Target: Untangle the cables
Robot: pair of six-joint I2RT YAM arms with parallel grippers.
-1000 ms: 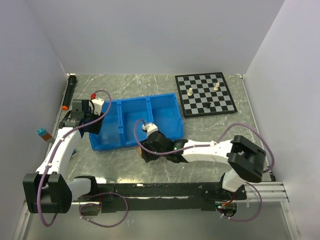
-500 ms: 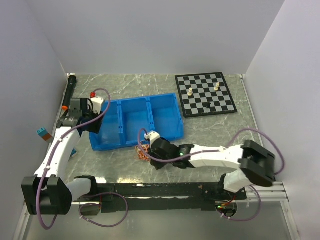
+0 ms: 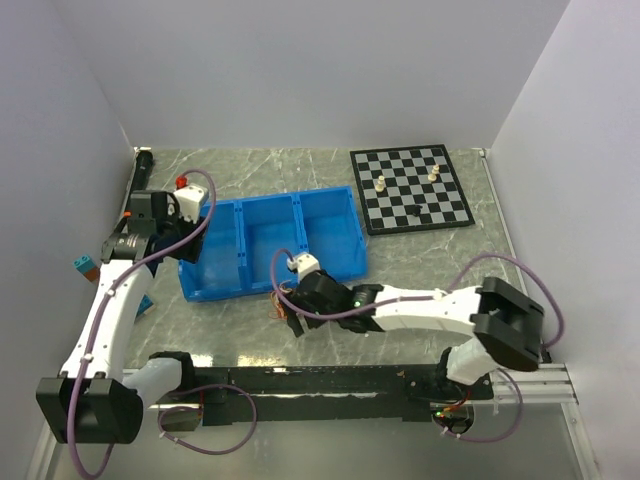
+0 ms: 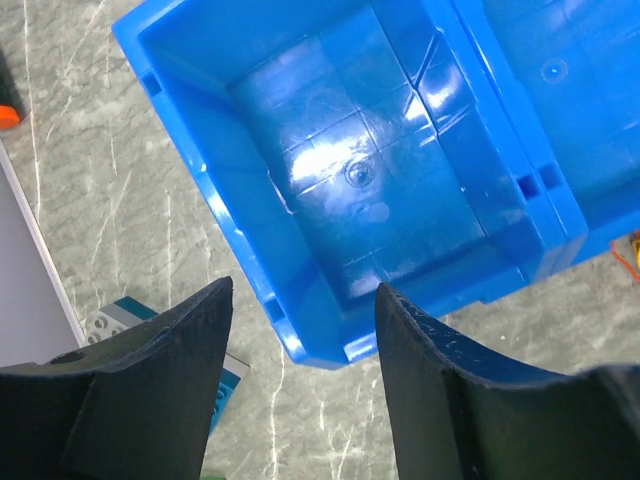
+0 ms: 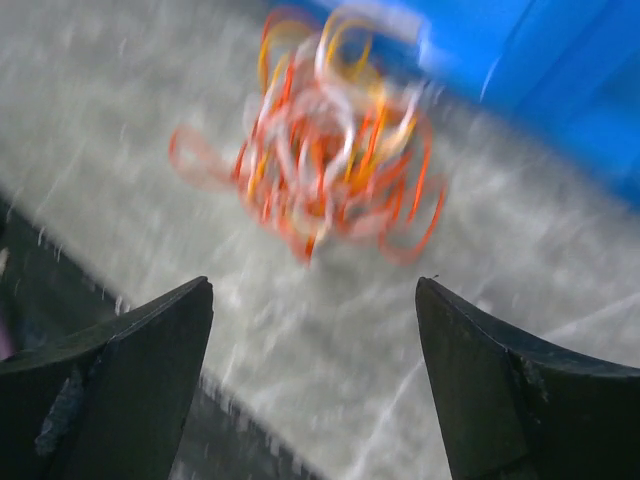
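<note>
Left tool point(image 4: 303, 300) and right tool point(image 5: 315, 290) gape (both empty).

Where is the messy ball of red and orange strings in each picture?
Top external: the cables lie just in front of the blue bin.
Left wrist: only an orange bit peeks in at the right edge.
Right wrist: upper middle, blurred.
Shared landmark: the blue bin, in all three.
</note>
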